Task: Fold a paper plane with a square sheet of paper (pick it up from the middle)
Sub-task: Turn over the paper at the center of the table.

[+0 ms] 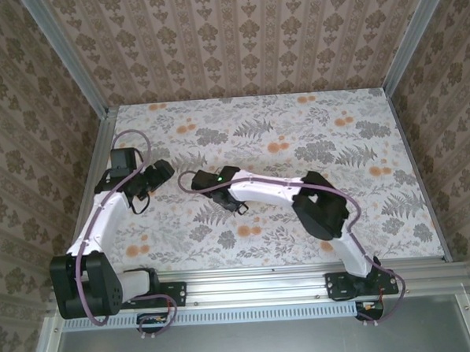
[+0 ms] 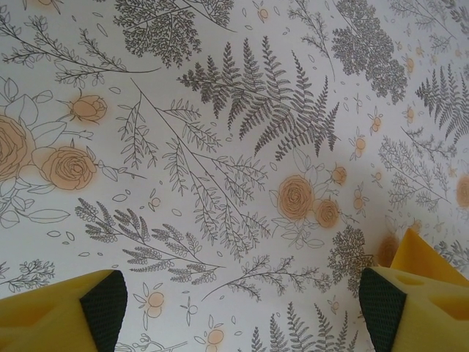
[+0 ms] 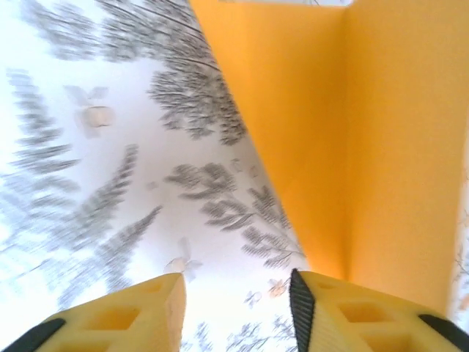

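Note:
The orange-yellow paper (image 3: 322, 125) takes up the upper right of the right wrist view. A straight crease runs down it, and its slanted left edge lies over the tablecloth. My right gripper (image 3: 238, 312) is open, with only tablecloth in the gap between its fingers. Its right finger (image 3: 366, 312) sits at the paper's near end; I cannot tell if it touches. In the top view the right gripper (image 1: 240, 205) is low at mid table. My left gripper (image 2: 242, 308) is open over bare tablecloth, to the left of the right one (image 1: 161, 173).
A flowered tablecloth (image 1: 296, 133) covers the table, with patterned walls on three sides. A metal rail (image 1: 264, 275) runs along the near edge by the arm bases. The right arm's elbow (image 1: 323, 207) bulks over the right middle. Cables loop by both wrists.

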